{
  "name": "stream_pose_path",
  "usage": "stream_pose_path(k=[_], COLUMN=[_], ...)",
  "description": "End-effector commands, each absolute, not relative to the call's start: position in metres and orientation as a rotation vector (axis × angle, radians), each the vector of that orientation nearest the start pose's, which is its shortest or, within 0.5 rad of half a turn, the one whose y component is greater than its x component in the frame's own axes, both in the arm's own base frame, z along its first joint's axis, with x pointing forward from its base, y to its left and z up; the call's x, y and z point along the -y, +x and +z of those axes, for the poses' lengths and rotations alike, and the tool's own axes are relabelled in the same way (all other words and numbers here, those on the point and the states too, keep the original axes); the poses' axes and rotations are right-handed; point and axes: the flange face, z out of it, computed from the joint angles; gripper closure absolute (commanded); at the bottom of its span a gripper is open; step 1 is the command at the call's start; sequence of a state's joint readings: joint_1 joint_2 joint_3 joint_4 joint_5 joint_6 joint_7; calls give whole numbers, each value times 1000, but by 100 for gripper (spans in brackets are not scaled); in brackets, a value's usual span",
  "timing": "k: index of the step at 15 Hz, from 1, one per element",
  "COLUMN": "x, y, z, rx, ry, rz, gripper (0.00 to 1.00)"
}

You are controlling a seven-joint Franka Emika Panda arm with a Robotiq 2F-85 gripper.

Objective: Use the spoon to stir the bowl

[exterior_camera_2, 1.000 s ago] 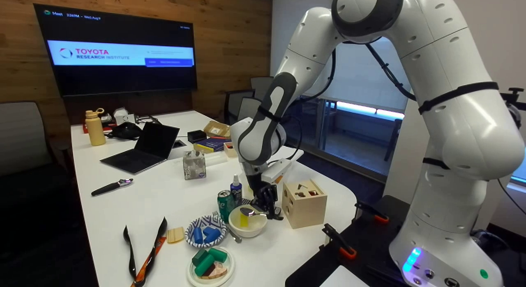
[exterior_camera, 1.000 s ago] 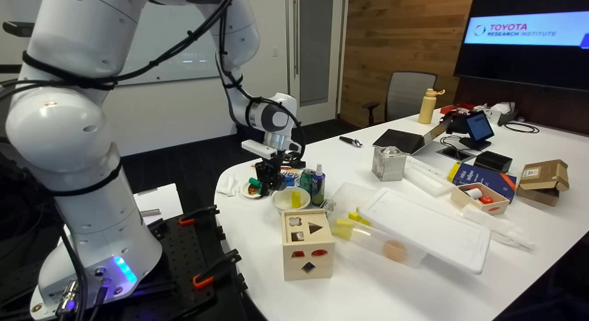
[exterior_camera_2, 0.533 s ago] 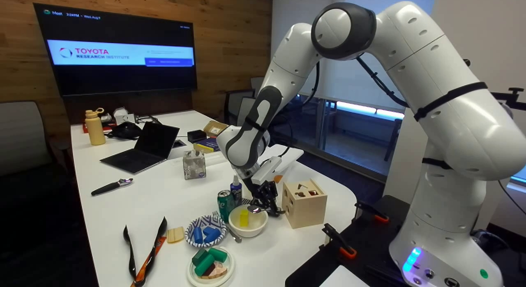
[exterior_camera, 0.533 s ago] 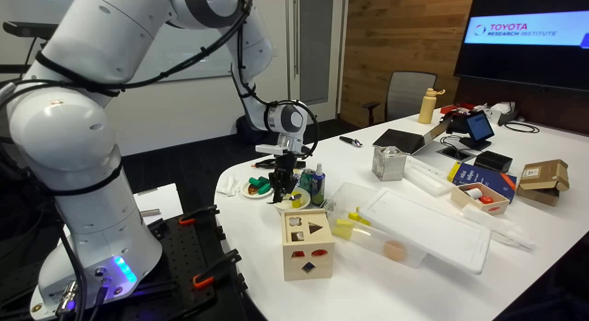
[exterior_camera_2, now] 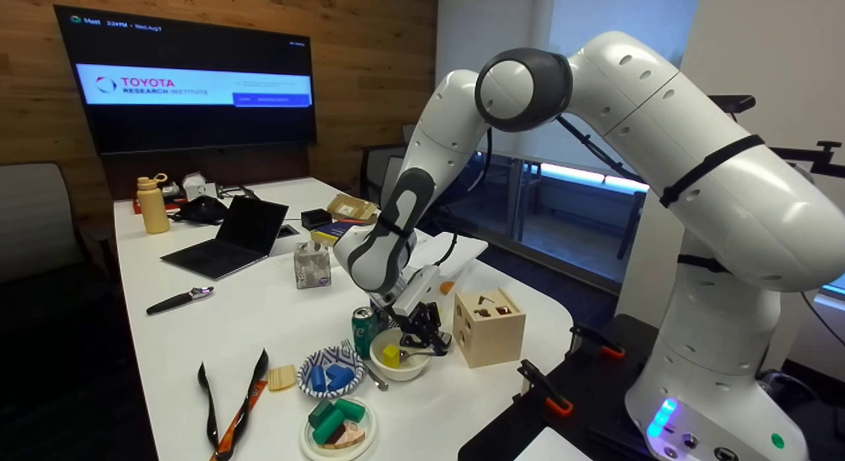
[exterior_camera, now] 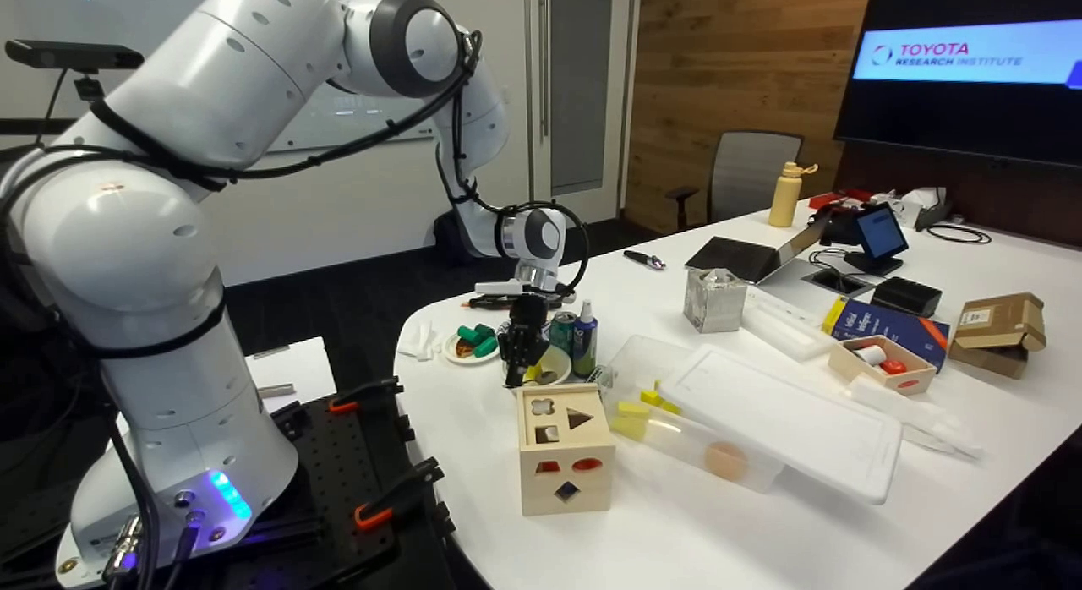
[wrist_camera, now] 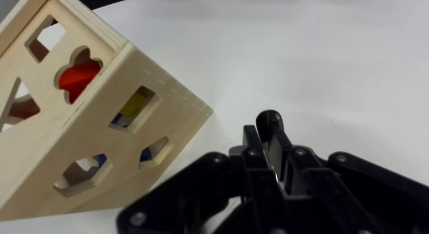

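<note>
My gripper point(exterior_camera_2: 441, 345) is shut on the handle of a metal spoon point(exterior_camera_2: 417, 353), just beside the bowl. In the wrist view the spoon's black handle end point(wrist_camera: 269, 121) sticks out past the closed fingertips point(wrist_camera: 264, 143). The cream bowl point(exterior_camera_2: 398, 375) stands on the table with a yellow block point(exterior_camera_2: 391, 356) in it. The spoon slants down into the bowl, its head beside the block; whether they touch I cannot tell. In an exterior view my gripper point(exterior_camera: 516, 377) partly hides the bowl point(exterior_camera: 565, 364). The bowl is outside the wrist view.
A wooden shape cube point(exterior_camera_2: 488, 325) stands close beside my gripper and fills the left of the wrist view point(wrist_camera: 100, 126). A green can point(exterior_camera_2: 364, 332), spray bottle point(exterior_camera: 584, 341), patterned bowl point(exterior_camera_2: 304, 375) of blue blocks and plate point(exterior_camera_2: 310, 448) of green blocks surround the bowl.
My gripper has swung to the bowl's side near the wooden cube and come down. The spoon head has gone from above the bowl to inside it. The yellow block has shifted and tipped.
</note>
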State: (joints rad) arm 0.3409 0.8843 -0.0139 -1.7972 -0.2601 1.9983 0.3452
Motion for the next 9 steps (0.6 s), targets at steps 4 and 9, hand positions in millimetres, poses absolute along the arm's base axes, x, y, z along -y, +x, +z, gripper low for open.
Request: stream_pose_path(k=[4, 9], x=[-167, -162], y=[533, 536], z=[32, 48], rx=[257, 185], ry=[-3420, -3370], rz=[1038, 998], gripper=[51, 12])
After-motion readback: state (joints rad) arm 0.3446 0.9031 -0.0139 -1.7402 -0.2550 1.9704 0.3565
